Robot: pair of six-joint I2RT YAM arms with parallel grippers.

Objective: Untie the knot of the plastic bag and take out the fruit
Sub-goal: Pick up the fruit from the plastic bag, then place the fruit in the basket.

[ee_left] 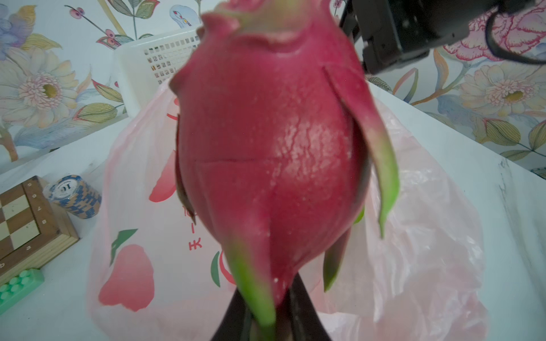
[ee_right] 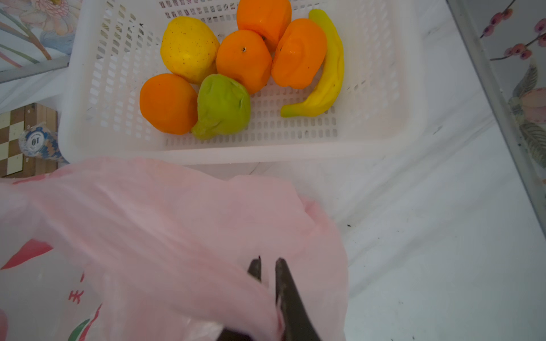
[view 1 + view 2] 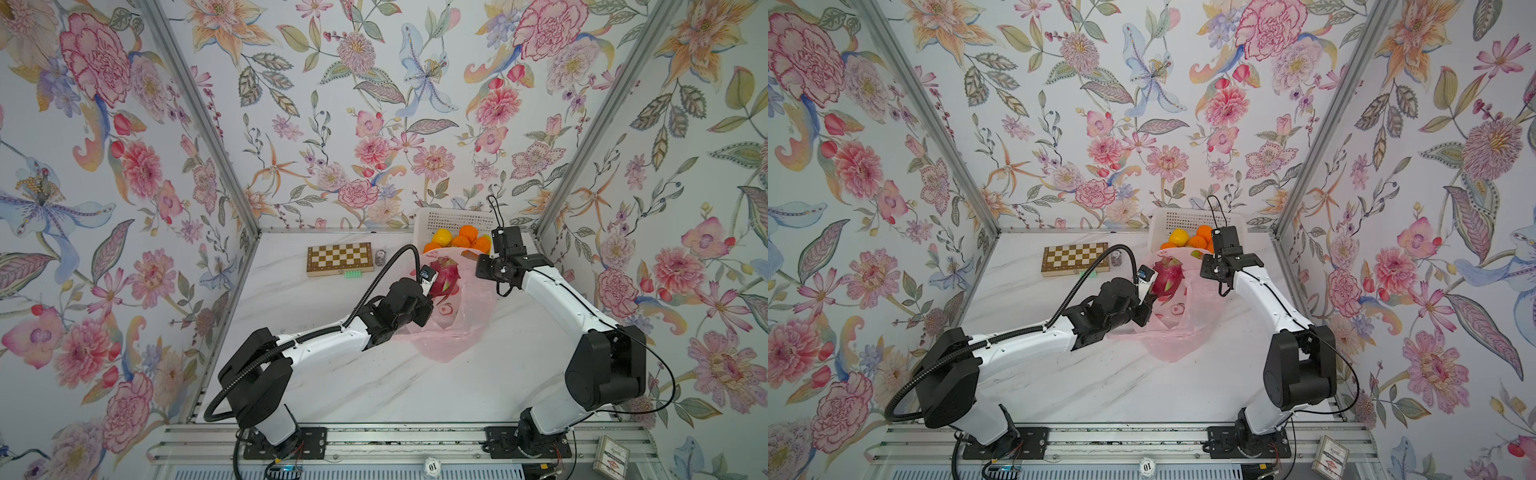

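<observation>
The magenta dragon fruit (image 3: pixel 446 276) (image 1: pixel 271 147) hangs above the pink plastic bag (image 3: pixel 449 332) (image 1: pixel 141 236), and my left gripper (image 1: pixel 267 313) is shut on its narrow lower end. The bag lies slack and open on the table; the knot is not in view. My right gripper (image 2: pixel 267 261) is at the bag's far edge, beside the white basket (image 2: pixel 266 153). Its jaws are slightly apart, with pink film draped over one finger. Fruit in the basket: four oranges (image 2: pixel 243 59), a yellow round one (image 2: pixel 189 48) and a green one (image 2: pixel 223 106).
A yellow banana (image 2: pixel 328 73) also lies in the basket. A wooden chessboard (image 3: pixel 340 258), a stack of poker chips (image 3: pixel 379 257) and a green toy brick (image 3: pixel 352 273) sit at the back left. A card box (image 3: pixel 611 457) rests on the front rail.
</observation>
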